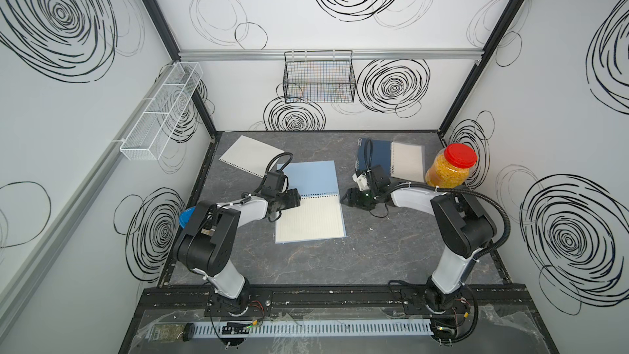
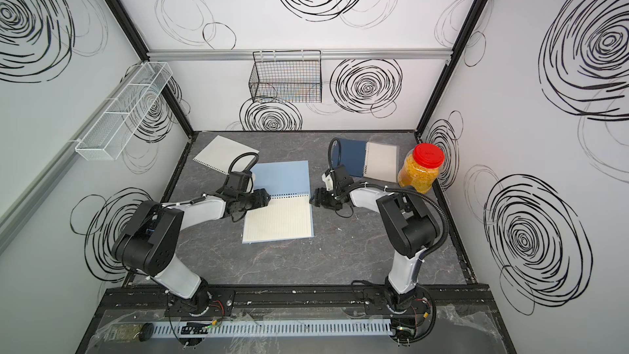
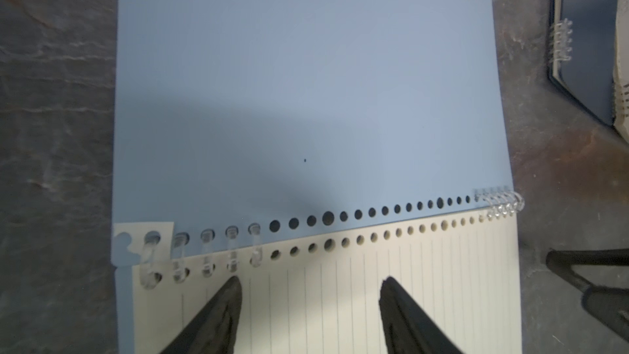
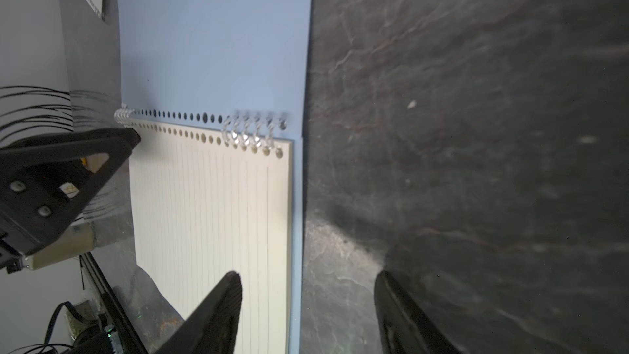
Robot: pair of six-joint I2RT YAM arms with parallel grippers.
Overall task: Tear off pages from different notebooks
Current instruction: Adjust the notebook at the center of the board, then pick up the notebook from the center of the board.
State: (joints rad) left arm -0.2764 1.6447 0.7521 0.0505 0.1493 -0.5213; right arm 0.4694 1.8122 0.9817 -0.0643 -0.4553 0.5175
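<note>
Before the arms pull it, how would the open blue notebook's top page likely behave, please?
The top page is a thin single sheet, so it would probably flop when lifted. Clear rings hold it only near both ends, so it should tear free easily; the torn scrap left on them suggests the holes rip readily.

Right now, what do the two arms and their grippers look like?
Both arms match: white shells on the left arm and right arm, with bulky black joints. The left gripper and right gripper have black, tapering, pointed fingers. A thin black cable loops above the left wrist; a ribbed black hose runs along the right arm, held by white ties.
</note>
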